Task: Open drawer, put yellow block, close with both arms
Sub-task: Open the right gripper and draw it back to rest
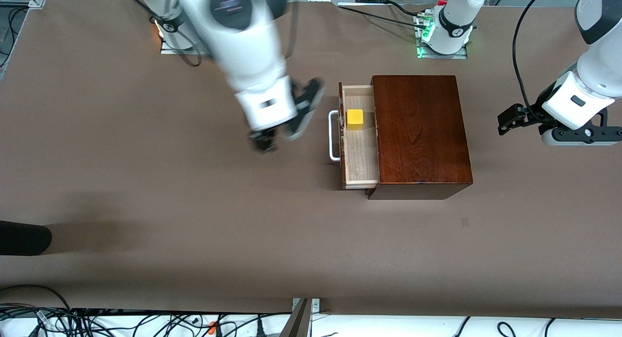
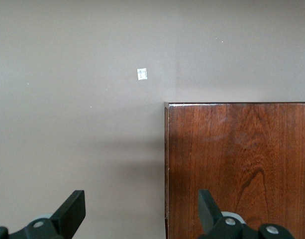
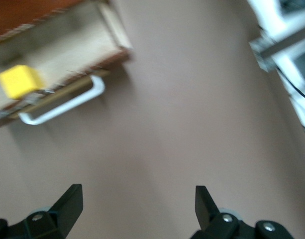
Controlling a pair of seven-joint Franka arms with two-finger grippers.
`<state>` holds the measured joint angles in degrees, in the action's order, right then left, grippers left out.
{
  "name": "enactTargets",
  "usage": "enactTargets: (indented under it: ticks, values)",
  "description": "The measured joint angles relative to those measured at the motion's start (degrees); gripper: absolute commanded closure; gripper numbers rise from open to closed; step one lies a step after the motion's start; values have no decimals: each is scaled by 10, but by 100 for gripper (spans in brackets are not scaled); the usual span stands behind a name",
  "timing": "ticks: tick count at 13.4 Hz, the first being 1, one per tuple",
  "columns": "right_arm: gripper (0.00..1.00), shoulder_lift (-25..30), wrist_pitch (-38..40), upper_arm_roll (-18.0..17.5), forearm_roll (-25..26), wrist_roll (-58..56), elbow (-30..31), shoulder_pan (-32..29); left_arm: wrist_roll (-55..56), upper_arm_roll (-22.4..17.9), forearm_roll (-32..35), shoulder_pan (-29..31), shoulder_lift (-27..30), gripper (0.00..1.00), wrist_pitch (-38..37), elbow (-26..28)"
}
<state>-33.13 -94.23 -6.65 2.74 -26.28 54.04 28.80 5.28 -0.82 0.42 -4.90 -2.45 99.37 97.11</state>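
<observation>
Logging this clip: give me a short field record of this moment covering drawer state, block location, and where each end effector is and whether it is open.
drawer: pulled out of the wooden box, white handle facing the right arm's end of the table
yellow block: inside the drawer, resting on its pale floor
right end effector: open, empty, over bare table beside the handle
left end effector: open, empty, over the box's edge at the left arm's end
task stage: block placed, drawer not yet closed
</observation>
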Motion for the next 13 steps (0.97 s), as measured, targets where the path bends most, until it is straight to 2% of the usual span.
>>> enactTargets:
  ticks: [2,4,6,8,10,13]
  values:
    - [0,16,38,3,-7,0,1,-56,0,0,0,0,0,0,0,0]
    - [0,33,61,11,-34,2,10,-102,0,1,0,0,0,0,0,0]
    - [0,67,61,15,-50,44,52,-142,0,1,0,0,0,0,0,0]
    - [0,123,56,16,-61,95,133,-173,0,1,0,0,0,0,0,0]
    - [0,200,31,22,-68,124,241,-194,0,2,0,-1,0,0,-1,0]
    - [0,300,11,72,-97,156,368,-205,0,21,0,-3,0,0,-1,0]
